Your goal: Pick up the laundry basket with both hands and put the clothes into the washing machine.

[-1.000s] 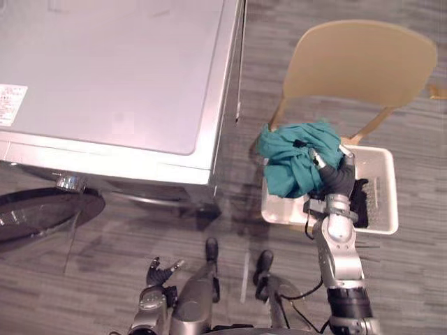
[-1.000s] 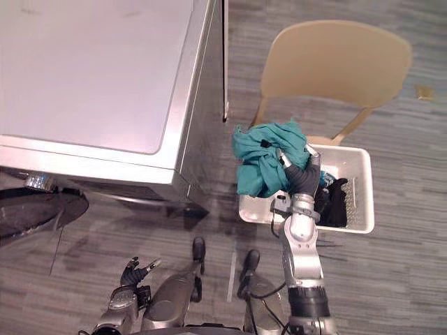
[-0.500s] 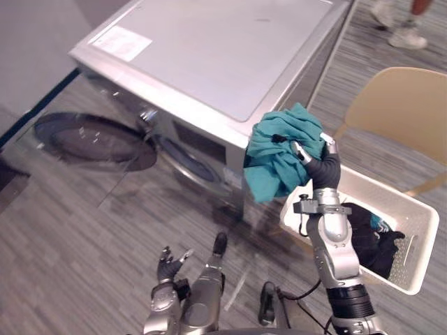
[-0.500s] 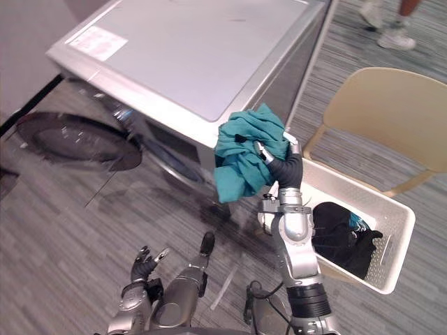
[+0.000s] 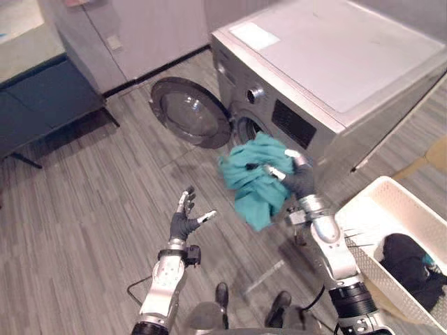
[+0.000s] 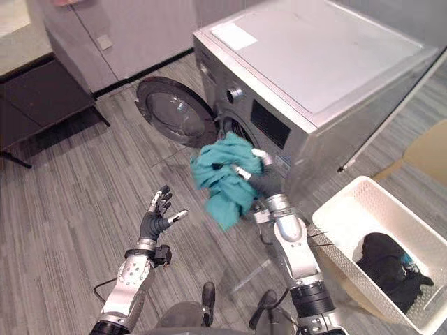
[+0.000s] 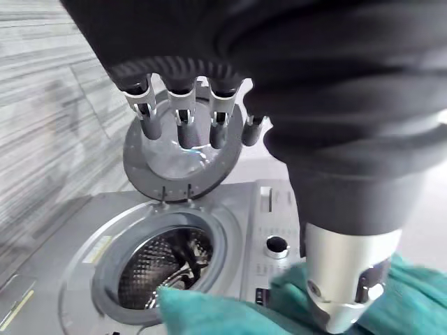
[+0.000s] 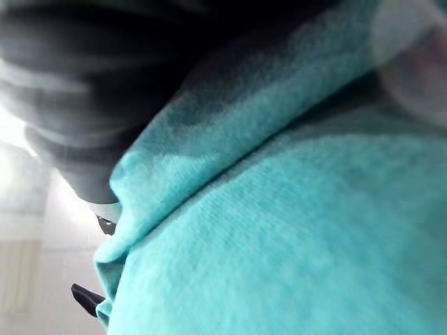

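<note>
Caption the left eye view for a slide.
Right hand holds teal garment at the open door of the washing machine; left hand open.

The basket (image 6: 341, 218), clothes (image 5: 412, 262) in it, stands right of the washing machine (image 5: 335, 63), whose door (image 5: 190, 112) lies left

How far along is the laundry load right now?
Done: the washer door stands open and the teal garment is out of the basket. In hand: the right hand grips it in front of the drum; the left hand is open, empty. Left: get it inside, then the dark clothes lying in the basket.
</note>
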`<state>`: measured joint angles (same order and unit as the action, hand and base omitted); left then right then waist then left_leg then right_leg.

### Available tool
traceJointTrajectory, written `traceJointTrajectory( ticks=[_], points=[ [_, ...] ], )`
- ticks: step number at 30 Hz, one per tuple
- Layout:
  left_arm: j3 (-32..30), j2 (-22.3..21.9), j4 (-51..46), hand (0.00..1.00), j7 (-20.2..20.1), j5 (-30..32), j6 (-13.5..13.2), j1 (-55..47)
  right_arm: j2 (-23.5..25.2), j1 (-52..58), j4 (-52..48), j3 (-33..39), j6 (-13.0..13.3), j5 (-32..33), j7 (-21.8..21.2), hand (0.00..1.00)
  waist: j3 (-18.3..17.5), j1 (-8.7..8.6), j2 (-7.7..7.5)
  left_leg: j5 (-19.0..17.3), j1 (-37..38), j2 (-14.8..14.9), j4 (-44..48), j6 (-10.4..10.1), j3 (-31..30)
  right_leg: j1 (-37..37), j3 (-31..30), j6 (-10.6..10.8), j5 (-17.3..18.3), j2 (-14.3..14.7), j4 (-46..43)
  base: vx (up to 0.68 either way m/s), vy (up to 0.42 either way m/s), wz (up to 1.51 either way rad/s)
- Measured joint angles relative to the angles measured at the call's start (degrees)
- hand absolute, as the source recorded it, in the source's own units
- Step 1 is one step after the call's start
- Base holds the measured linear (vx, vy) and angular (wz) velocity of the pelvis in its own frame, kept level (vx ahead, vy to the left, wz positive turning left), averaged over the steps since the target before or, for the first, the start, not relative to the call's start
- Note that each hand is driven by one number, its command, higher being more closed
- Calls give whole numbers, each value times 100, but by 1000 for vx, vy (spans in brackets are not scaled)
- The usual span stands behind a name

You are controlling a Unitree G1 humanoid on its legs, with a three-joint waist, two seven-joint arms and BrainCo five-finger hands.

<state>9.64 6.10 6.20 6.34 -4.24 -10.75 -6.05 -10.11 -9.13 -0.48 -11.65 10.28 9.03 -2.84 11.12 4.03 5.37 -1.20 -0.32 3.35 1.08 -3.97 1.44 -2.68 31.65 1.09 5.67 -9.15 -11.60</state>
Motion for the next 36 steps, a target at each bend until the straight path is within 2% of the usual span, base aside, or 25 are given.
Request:
traceJointTrajectory(
  ticks=[3, 7, 8, 16, 17, 20, 28, 32, 36],
  points=[
    [126, 168, -2, 0, -103, 12, -15, 130, 7, -27, 222, -420, -68, -6, -219, 100, -145, -1, -7, 75, 88, -45, -110, 113, -16, 63, -54, 29, -74, 0, 71, -63, 66, 5],
    [616, 364, 6, 0, -133, 106, -32, 502, -1, -74, 365, -912, -163, 138, -377, 100, -234, -4, -12, 86, 129, -21, -110, 120, 21, 57, -181, -15, -147, 51, 100, -45, -2, -13],
    [785, 365, 16, 100, -132, 286, -35, 587, 2, -74, 367, -1079, -189, 230, -413, 100, -298, -17, -14, 91, 129, 3, -111, 115, 38, 59, -210, -32, -178, 94, 138, -16, -24, -18],
    [1140, 437, 126, 100, -96, 596, -81, 745, -36, -73, 433, -1225, -219, 618, -493, 100, -524, -39, -54, 179, 176, 211, -255, -23, 115, 94, -332, -141, -253, 333, 331, -3, -59, -9],
    [1191, 446, 132, 100, -81, 596, -81, 745, -69, -73, 433, -1250, -219, 621, -493, 0, -526, -40, -52, 183, 192, 241, -260, -31, 115, 119, -336, -145, -255, 371, 361, 11, -81, -2],
    [1273, 483, 268, 100, 25, 589, -105, 745, -181, -73, 433, -1355, -240, 620, -483, 0, -597, -37, -90, 193, 196, 272, -275, -53, 126, 135, -355, -162, -265, 457, 437, 16, -46, -5],
    [1182, 374, 311, 100, 163, 584, -99, 693, -112, -31, 417, -1305, -282, 541, -309, 0, -661, -27, -183, 197, 234, 354, -312, -68, 257, 131, -491, -232, -311, 597, 556, 28, -33, -9],
    [543, -34, 294, 100, 359, 581, -93, 488, 275, 373, 141, -759, -229, 306, -202, 0, -663, -34, -185, 199, 298, 364, -323, -65, 282, 149, -519, -252, -326, 658, 593, 53, -17, -5],
    [32, -166, 211, 100, 509, 478, -77, 308, 515, 726, -75, -179, -157, 131, -79, 0, -663, -48, -187, 198, 301, 363, -332, -63, 283, 156, -520, -250, -324, 659, 602, 8, -4, 0]
  ],
)
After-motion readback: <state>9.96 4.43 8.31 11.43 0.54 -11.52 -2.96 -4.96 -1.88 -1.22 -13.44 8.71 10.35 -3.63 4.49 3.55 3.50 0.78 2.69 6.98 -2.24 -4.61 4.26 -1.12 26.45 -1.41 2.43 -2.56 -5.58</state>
